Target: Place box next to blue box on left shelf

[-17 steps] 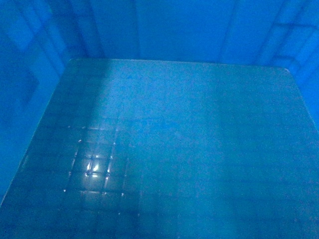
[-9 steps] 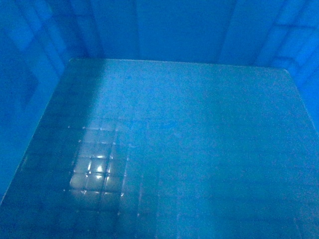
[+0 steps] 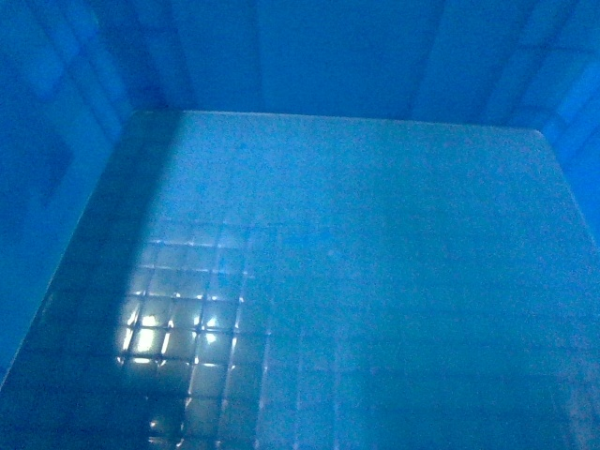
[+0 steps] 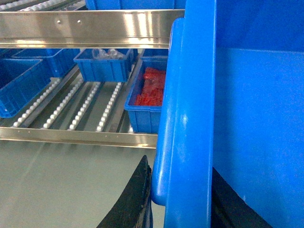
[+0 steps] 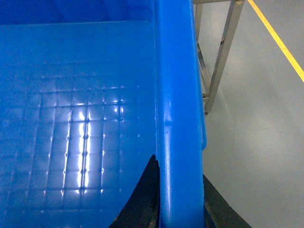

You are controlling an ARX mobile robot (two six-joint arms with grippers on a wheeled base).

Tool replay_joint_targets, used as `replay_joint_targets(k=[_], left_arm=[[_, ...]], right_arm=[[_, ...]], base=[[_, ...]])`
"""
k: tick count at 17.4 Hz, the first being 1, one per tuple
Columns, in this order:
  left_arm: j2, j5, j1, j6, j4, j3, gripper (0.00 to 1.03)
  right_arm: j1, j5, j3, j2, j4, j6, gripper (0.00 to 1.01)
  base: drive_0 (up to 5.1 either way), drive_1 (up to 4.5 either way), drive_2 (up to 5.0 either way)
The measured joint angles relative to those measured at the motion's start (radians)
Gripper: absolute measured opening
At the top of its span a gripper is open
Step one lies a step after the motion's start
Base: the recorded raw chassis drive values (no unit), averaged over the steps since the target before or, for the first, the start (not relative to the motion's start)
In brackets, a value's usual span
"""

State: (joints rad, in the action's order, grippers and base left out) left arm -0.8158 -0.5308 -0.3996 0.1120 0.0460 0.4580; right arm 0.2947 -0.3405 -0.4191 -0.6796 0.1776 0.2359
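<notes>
My left gripper [image 4: 180,204] pinches the box [image 3: 309,272] by its thick left rim; my right gripper [image 5: 180,199] pinches the right rim. Its grid floor fills my head view. Beyond, a roller shelf [image 4: 90,99] carries a blue bin [image 4: 145,102] of red parts and further bins [image 4: 102,66]. No writing shows.

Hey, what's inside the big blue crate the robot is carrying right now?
Nothing shows inside the crate: only its bare grid floor with light glare. The near edge is cut off, so that strip stays unseen.
</notes>
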Motion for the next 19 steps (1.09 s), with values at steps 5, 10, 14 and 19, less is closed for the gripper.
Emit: replay_joint_targets(k=[5,10,14,19], left_arm=[[0.000,0.000,0.000,0.000,0.000,0.000,0.20],[0.000,0.000,0.000,0.000,-0.001,0.000,0.20],[0.000,0.000,0.000,0.000,0.000,0.000,0.20],[0.000,0.000,0.000,0.000,-0.002,0.000,0.20]], right_arm=[[0.000,0.000,0.000,0.000,-0.003,0.000,0.09],[0.000,0.000,0.000,0.000,-0.002,0.000,0.09],[0.000,0.001,0.000,0.000,-0.002,0.000,0.09],[0.000,0.001,0.000,0.000,0.002,0.000,0.09]], base=[[-5.0,2.38,2.4],[-5.0,2.42,2.4],[-5.0,2.36,2.4],[-5.1,2.31,2.3]])
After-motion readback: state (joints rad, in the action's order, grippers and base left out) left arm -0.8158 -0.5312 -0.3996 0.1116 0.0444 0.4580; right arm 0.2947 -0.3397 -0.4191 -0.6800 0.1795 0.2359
